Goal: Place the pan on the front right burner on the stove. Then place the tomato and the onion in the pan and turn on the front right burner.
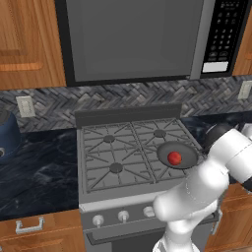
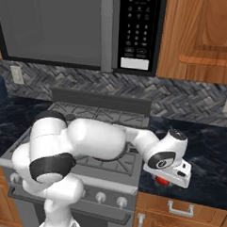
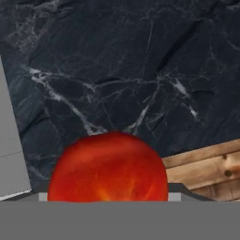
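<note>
The dark grey pan (image 1: 165,149) rests on the stove (image 1: 106,153) over the front right burner, which it hides. A red tomato (image 1: 173,158) lies inside the pan. My gripper (image 2: 165,178) is low over the black marble counter (image 2: 205,153), just right of the stove and near its front edge. A red-orange round onion (image 3: 108,168) sits between the fingers, whose tips press against its two sides. In the right base view the onion (image 2: 163,180) peeks out red under the hand. My arm hides the pan there.
Silver knobs (image 1: 123,215) line the stove's front. A microwave (image 1: 133,39) hangs above the stove. A blue appliance (image 1: 7,134) stands on the left counter. Wooden drawers (image 2: 178,211) run below the right counter edge.
</note>
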You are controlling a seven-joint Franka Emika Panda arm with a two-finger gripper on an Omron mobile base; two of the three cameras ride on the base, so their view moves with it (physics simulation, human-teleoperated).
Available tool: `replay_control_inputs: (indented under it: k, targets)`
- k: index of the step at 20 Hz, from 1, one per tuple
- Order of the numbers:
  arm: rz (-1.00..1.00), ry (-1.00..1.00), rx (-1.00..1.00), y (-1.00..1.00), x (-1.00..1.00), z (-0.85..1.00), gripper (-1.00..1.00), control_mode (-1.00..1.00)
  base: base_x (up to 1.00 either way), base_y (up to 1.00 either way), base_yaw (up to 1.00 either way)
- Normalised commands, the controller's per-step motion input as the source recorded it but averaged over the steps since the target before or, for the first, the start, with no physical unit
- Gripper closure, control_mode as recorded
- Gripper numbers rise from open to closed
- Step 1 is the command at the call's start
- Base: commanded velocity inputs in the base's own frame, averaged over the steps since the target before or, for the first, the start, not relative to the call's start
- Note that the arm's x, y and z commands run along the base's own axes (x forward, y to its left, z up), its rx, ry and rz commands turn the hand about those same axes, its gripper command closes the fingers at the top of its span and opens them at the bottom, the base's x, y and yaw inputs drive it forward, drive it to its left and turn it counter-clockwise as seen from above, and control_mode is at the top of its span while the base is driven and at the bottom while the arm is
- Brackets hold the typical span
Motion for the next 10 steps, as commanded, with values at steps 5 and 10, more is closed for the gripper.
replay_control_inputs:
  k: [5,10]
  targets:
    - [0.00,0.00,0.00,0.29,-0.15,0.64,1.00,-1.00,0.00,0.00,0.00]
    - [0.00,0.00,0.00,0.44,-0.15,0.46,1.00,-1.00,0.00,0.00,0.00]
